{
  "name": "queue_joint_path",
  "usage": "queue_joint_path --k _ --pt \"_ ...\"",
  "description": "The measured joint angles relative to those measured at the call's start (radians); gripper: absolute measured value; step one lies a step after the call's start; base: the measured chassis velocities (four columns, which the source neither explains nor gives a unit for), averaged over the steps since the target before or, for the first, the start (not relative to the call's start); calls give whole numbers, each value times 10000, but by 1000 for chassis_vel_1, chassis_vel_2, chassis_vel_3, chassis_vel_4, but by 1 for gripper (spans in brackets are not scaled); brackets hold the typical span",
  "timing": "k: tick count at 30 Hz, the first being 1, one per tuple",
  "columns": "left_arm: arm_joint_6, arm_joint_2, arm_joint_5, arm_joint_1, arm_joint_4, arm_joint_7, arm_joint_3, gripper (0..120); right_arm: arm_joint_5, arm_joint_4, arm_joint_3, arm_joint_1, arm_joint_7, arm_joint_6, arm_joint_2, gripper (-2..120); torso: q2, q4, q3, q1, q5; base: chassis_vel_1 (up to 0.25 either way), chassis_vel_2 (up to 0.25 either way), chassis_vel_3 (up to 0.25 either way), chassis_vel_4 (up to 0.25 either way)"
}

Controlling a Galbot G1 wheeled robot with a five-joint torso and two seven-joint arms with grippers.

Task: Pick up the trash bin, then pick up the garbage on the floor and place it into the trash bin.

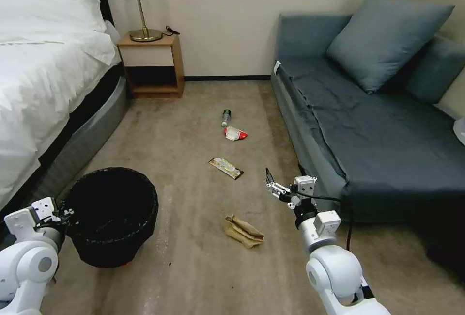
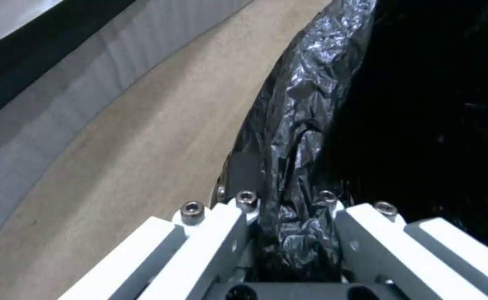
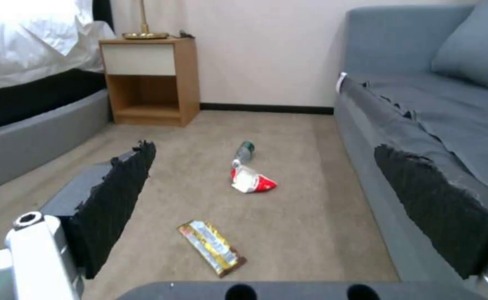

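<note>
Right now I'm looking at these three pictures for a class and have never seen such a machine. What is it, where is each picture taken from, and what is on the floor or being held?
It is a wheeled robot with two white arms. The wide picture comes from a camera on its head, looking down at a bedroom floor between a bed and a sofa. The other two come from cameras on its wrists.

The left gripper is shut on the rim of the trash bin, pinching its glossy black liner. The right gripper hangs open and holds nothing.

On the carpet lie four bits of litter: a tan paper bag nearest the robot, then a gold-green snack wrapper, a red-white packet and a small bottle.
</note>
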Motion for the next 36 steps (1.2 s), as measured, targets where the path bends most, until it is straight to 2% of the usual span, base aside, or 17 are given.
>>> queue_joint_path --k 8,11,12,15,16,18,20,21,24,28,36 --pt "1 4 5 37 -39 2 -73 3 -197 -843 -104 608 -388 270 -342 100 -1 -2 3 2 0 -154 166 162 -156" --pt "2 16 3 113 -89 30 -76 3 299 -1616 -459 1379 -1129 197 -1190 100 -1 -1 1 1 4 -26 28 0 -15" --pt "2 16 3 113 -89 30 -76 3 299 -1616 -459 1379 -1129 197 -1190 100 -1 -1 1 1 4 0 0 0 0" --pt "3 -44 106 192 -109 26 -73 3 996 -2487 -1289 2002 -2448 301 -2883 100 0 2 0 1 -1 0 0 0 0" --pt "3 -44 106 192 -109 26 -73 3 996 -2487 -1289 2002 -2448 301 -2883 100 0 2 0 1 -1 0 0 0 0" --pt "3 -149 200 197 -116 58 -21 3 1323 -3369 -2031 2408 -3428 693 -3670 100 0 2 0 1 0 0 0 0 0" --pt "3 -258 309 177 -116 85 47 3 1372 -4486 -2765 2907 -4132 1266 -3961 100 -1 -3 1 1 0 0 0 0 0" --pt "3 -258 309 177 -116 85 47 3 1372 -4486 -2765 2907 -4132 1266 -3961 100 -1 -3 1 1 0 0 0 0 0" --pt "3 -447 494 214 -122 117 126 3 1773 -6018 -4122 3679 -4579 1737 -4067 100 -1 -2 1 1 2 0 0 0 0" --pt "4 -577 657 316 -189 135 135 3 1951 -7042 -5245 4284 -4893 1964 -3992 100 -1 1 0 1 3 0 0 0 0" --pt "4 -819 796 651 -558 148 -33 3 1794 -8408 -6551 5063 -5236 2204 -3828 100 -1 0 1 1 -1 0 0 0 0"
